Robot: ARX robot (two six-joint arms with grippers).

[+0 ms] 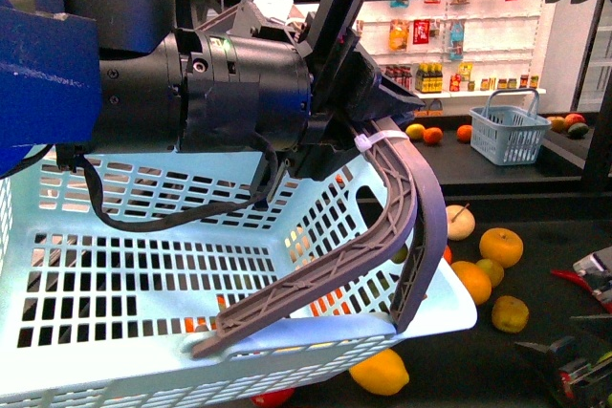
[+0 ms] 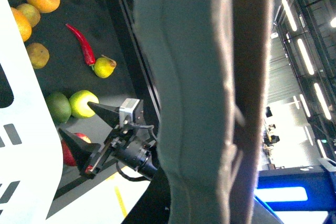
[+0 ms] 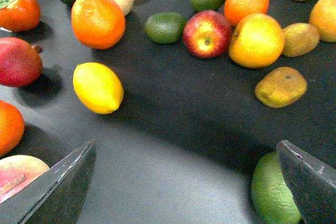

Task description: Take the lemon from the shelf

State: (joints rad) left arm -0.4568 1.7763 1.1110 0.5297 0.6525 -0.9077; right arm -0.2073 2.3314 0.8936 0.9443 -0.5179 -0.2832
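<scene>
- Here, our right gripper (image 3: 185, 145) hovers with its dark fingers spread wide apart, holding nothing.
- The smooth bright yellow oval lemon (image 3: 98, 87) lies on the dark flat shelf tier (image 3: 173, 192), ahead of those fingers and near a round orange (image 3: 98, 18).
- Our left gripper (image 1: 385, 129) is clamped on the grey curved handle (image 1: 421, 226) of a pale slatted plastic basket (image 1: 143, 265).

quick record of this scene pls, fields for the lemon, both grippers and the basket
lemon: lying on the dark shelf, untouched, just apart from an orange
right gripper: open, empty, over the shelf, lemon not yet between its fingers
left gripper: shut on the basket handle
basket: pale, slatted, held up over the fruit
</scene>
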